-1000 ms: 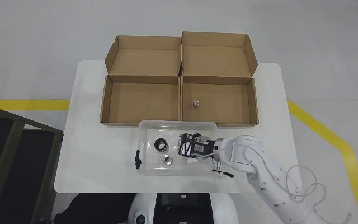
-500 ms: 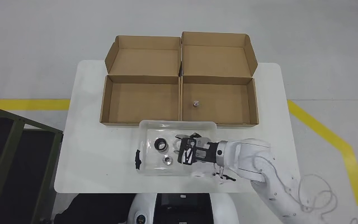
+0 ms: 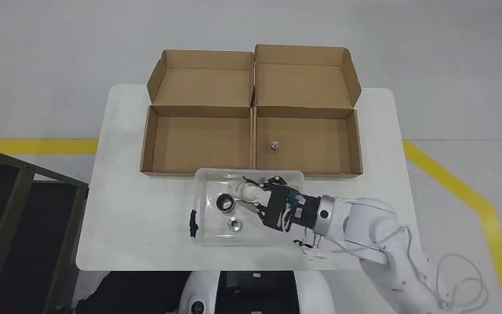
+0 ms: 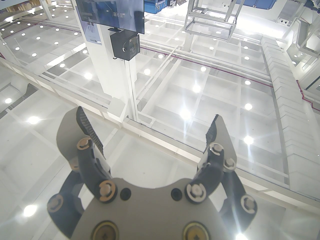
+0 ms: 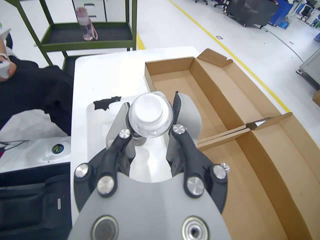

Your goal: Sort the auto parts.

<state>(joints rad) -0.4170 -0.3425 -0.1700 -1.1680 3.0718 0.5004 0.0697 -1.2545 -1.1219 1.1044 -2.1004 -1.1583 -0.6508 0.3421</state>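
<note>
My right gripper (image 3: 255, 193) hangs over the clear plastic bin (image 3: 205, 175) near the table's front edge, shut on a round white and clear part (image 3: 249, 188). The right wrist view has that part (image 5: 150, 114) clamped between the two fingers (image 5: 183, 106), above the bin. A dark ring part (image 3: 225, 203) and a small metal part (image 3: 234, 225) lie in the bin. One small part (image 3: 274, 144) lies in the right cardboard box (image 3: 314, 149). The left box (image 3: 196, 145) holds nothing. My left gripper (image 4: 148, 116) points at the ceiling, open and holding nothing.
Both cardboard boxes stand side by side behind the bin, lids folded back. A scrap of black tape (image 3: 192, 221) sticks to the bin's left end. A green cart (image 5: 75, 13) stands off the table's left end, beside a person in black (image 5: 32, 88).
The right gripper has lifted out of the bin and tilted up, bringing the white part into sight over the bin's middle. The parts in the bin stayed put.
</note>
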